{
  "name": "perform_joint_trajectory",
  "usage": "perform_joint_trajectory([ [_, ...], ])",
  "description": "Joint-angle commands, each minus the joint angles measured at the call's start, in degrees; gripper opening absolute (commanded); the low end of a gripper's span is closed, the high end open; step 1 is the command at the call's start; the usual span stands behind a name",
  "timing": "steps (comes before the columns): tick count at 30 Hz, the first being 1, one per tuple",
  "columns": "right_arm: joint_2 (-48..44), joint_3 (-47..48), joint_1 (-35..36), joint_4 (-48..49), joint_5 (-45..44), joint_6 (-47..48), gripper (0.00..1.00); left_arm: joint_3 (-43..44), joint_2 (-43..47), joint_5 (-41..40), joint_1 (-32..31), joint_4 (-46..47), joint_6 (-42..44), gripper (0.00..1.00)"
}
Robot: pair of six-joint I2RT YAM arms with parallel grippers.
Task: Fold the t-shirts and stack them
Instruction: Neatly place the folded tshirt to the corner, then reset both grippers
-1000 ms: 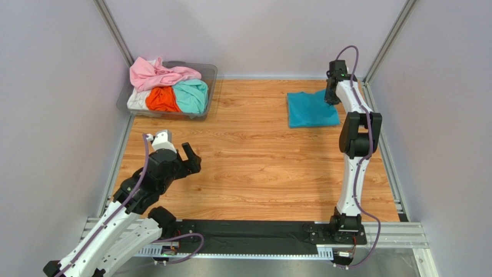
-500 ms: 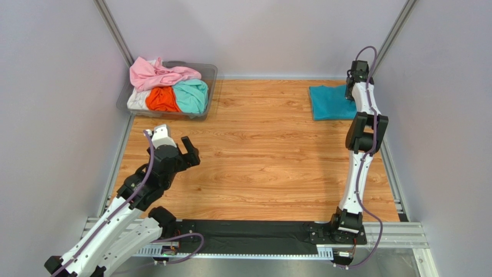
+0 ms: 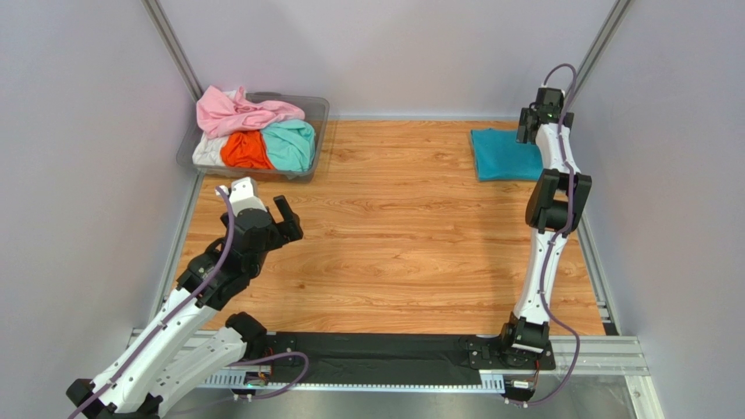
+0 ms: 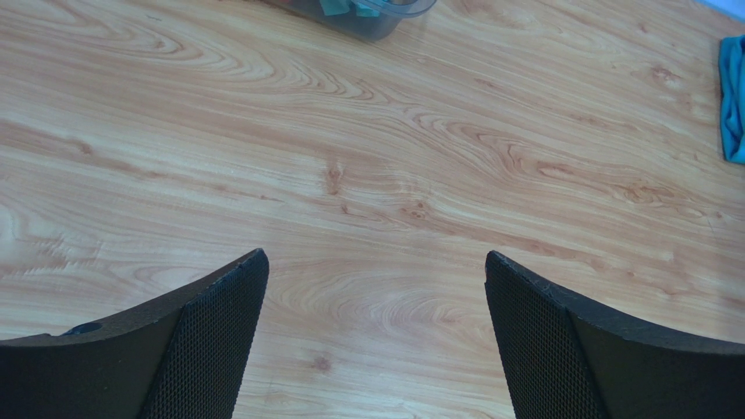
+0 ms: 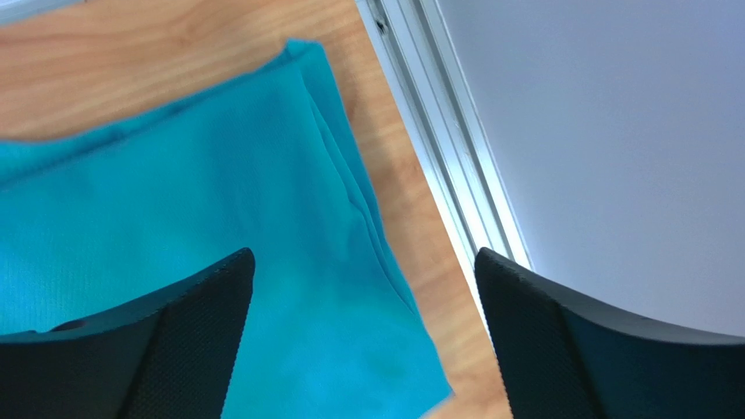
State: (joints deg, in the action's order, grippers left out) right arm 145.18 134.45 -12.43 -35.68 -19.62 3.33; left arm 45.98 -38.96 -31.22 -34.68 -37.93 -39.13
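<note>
The folded teal shirt (image 3: pixel 500 155) has been slid sideways over the last second, further from the tub (image 3: pixel 320 106). It is now laid at the opposite end of the table (image 3: pixel 402 236) from the tub, along the same back edge. The right gripper (image 3: pixel 525 133) has just been opened to let go of the cloth. In the wrist view its fingers are seen spread wide with nothing between them, and the shirt lies flat below. This shirt is judged finished and parked as the base of the stack.

The left gripper (image 3: pixel 288 220), likewise spread and empty, has been brought slightly nearer the tub and is held over bare wood in front of it. A pink shirt (image 3: pixel 236 112), orange shirt (image 3: pixel 245 150), mint shirt (image 3: pixel 290 144) and white shirt (image 3: pixel 207 153) are left crumpled in the tub, so the next one is probably to be fetched there.

The teal shirt's outer edge is set close beside the side rail (image 5: pixel 437 148), with the wall just beyond, so little room is left on that side. Between tub and teal shirt a wide stretch of wood is left open for folding.
</note>
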Motion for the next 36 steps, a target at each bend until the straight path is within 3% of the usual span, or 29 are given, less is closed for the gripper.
perform_joint_trajectory([
  [1,-12.2,-2.6,0.5,-0.1,-2.6,-3.0,1.00,4.6,-1.1,-1.5,0.1,-2.0,-0.1,1.00],
  [5,-24.0,-12.8,1.4,-1.1,-1.6,-9.7,1.00,7.2,-3.0,-1.4,0.0,-6.9,-0.7,1.00],
  [9,-37.4,-29.4,1.4,0.1,5.0,-18.9,1.00,7.2,-4.0,-0.8,0.0,-7.3,-0.9,1.00],
  [13,-49.0,-46.6,1.6,-0.3,15.1,-22.4,1.00,7.1,-4.3,0.6,0.0,-7.6,-0.7,1.00],
  [17,-57.5,-59.6,3.6,2.1,17.4,-22.9,1.00,6.5,-4.4,0.4,0.1,-7.5,-1.9,1.00],
  [29,-79.8,-79.0,17.0,2.5,13.1,-24.8,1.00,5.2,-3.8,-0.4,0.0,-6.9,-0.9,1.00],
  [36,-92.2,-86.6,18.4,-1.0,10.1,-24.7,1.00,2.0,0.9,-2.9,0.0,-6.5,-1.6,1.00],
])
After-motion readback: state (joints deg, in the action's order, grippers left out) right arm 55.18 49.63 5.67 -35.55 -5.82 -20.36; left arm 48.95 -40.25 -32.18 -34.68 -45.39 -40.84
